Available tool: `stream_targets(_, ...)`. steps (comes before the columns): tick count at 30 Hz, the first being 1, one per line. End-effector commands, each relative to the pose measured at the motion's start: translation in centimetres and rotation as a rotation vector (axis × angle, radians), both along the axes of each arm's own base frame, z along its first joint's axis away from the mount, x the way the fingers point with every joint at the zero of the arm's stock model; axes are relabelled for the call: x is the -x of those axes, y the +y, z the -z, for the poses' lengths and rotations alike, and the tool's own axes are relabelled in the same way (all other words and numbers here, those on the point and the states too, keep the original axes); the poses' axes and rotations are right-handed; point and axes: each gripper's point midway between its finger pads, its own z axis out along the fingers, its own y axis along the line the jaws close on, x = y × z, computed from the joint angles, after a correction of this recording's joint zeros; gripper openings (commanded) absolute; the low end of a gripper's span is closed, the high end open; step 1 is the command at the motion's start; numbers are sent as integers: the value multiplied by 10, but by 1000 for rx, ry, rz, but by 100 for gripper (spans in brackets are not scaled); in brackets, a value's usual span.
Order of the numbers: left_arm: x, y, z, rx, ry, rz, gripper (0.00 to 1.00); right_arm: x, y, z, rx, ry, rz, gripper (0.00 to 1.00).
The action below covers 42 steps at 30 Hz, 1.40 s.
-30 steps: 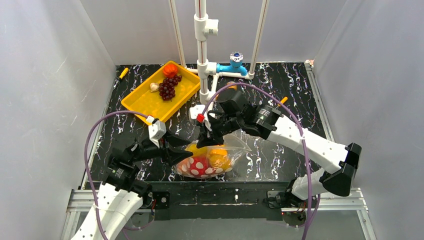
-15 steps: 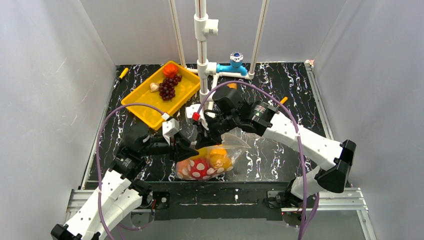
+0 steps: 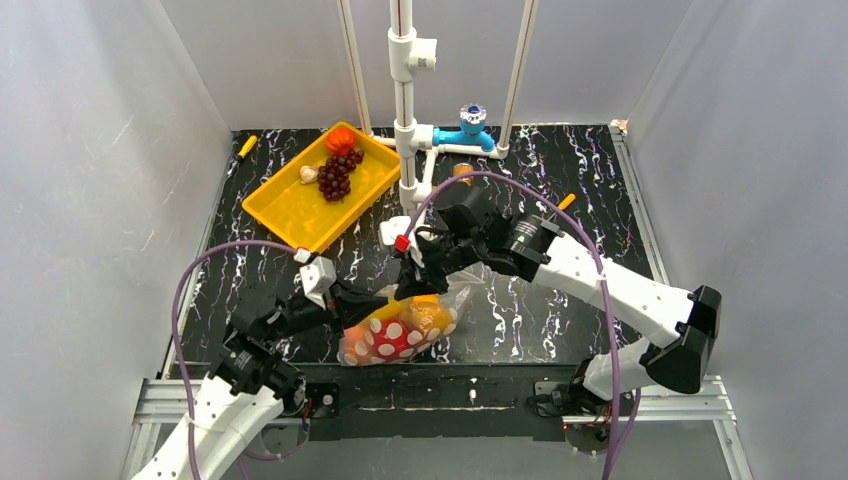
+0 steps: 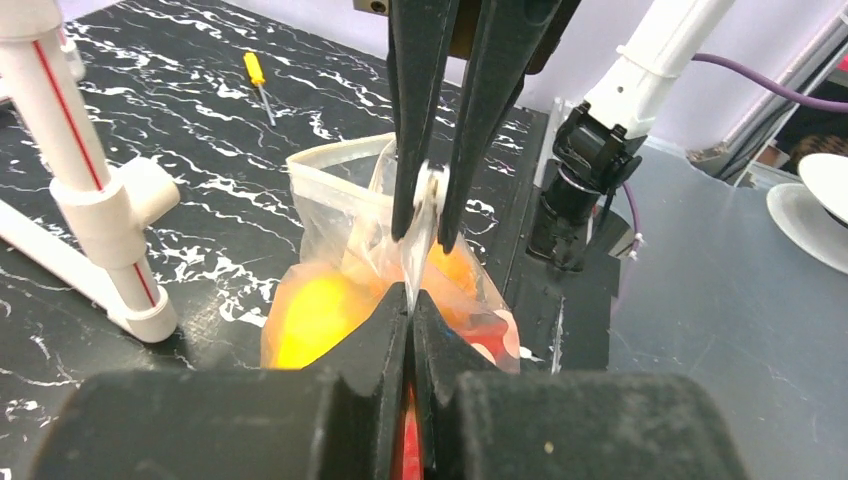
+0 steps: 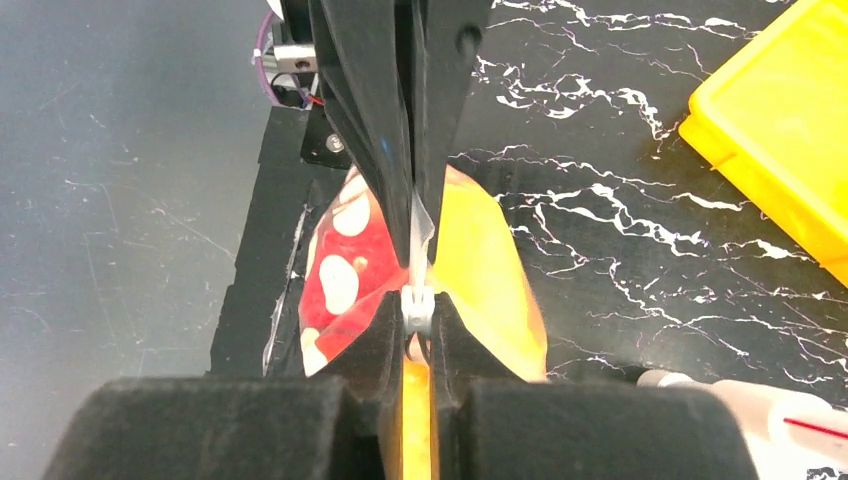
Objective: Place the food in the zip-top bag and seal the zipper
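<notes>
The zip-top bag (image 3: 400, 330) at the worktop's (image 3: 560, 160) near edge holds red, orange and yellow food (image 3: 392, 337), the left tool (image 4: 411, 300) clamped on its zipper (image 4: 418, 250) and the right tool (image 5: 418, 320) pinching the slider (image 5: 417, 305), so sealing seems begun, yet grapes (image 3: 335, 175), garlic (image 3: 308, 174) and a red fruit (image 3: 340, 140) lie in the far-left tray (image 3: 290, 210).

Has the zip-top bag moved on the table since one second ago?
Yes. The zip-top bag has shifted slightly left: measured against the fixed white pipe post, its right end now reaches less far to the right.
</notes>
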Motion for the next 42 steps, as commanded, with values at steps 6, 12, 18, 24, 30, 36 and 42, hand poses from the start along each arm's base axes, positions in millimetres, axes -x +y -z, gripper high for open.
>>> stream_targets(6, 1, 4, -3, 55, 1, -27, 0, 7, -43, -17, -23, 57, 53, 1)
stream_targets(12, 19, -14, -29, 31, 48, 171, 38, 4, -18, -23, -18, 32, 30, 1)
stream_targets(18, 18, -14, -43, 21, 12, 180, 65, 1, -7, -29, -16, 22, 4, 1)
stream_targets(24, 13, -19, -49, 38, 13, 195, 55, 1, -3, -27, -3, 17, -4, 1)
stream_targets(30, 6, -22, -47, 23, 20, 186, 30, 4, -4, -26, 0, 16, -12, 1)
stream_targets(36, -4, -19, -44, -3, 7, 133, 0, 6, -1, -27, 0, 1, -11, 1)
stream_targets(42, -27, 5, -40, -29, 2, -116, 0, 2, -4, -21, 25, -13, 20, 1)
